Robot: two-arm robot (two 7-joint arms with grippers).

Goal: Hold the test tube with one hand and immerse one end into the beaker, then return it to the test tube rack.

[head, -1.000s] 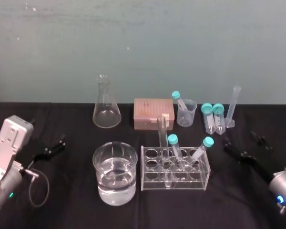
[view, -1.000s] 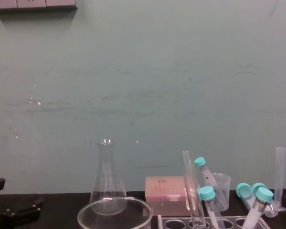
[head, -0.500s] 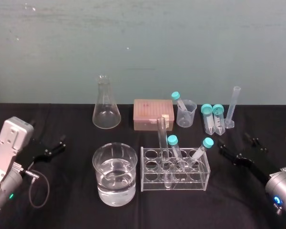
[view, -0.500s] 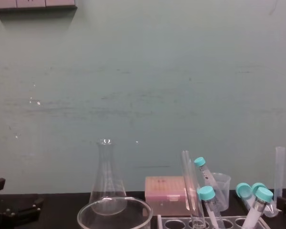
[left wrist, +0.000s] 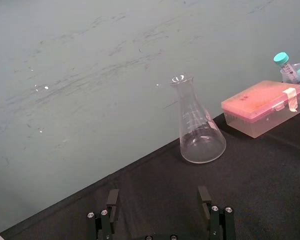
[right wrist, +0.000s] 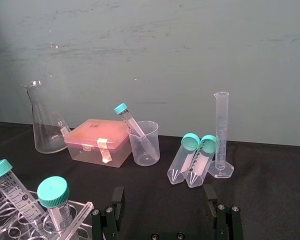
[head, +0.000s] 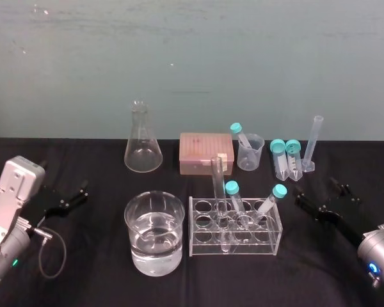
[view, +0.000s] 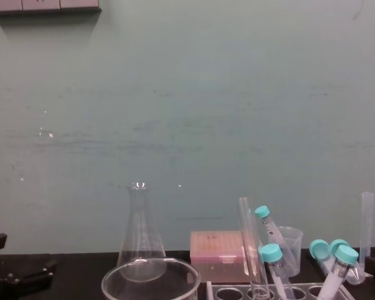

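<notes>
Test tube (head: pixel 219 192) location: seated in the test tube rack (head: pixel 235 240), nearly upright with a slight lean, open end up, untouched by either arm. At the left of the worktop (head: pixel 102 262), the left claw (head: pixel 75 195) rests low, well apart from the glassware; the left wrist view shows its jaws set wide with nothing between them, facing the flask (left wrist: pixel 197 125). Its position matches that of one second ago, so this arm is judged idle. The beaker (head: pixel 155 233) stands just to the left of the rack, partly filled with clear liquid and undisturbed. The rack also holds two teal-capped tubes (head: pixel 232 192) just to the right of the test tube, both leaning. At the right, the right claw (head: pixel 318 193) is the one element that has changed: over the last second it has moved in toward the rack's right end, and its jaws, already wide apart before, still stand wide and empty, as the right wrist view confirms. It remains apart from the rack and clear of every tube. Judgement: the task is in its approach step, with the right arm preparing the grasp; lifting, dipping and returning are all still to be done. The capped tubes lie between this claw and the test tube, so contact with them is the main risk.
</notes>
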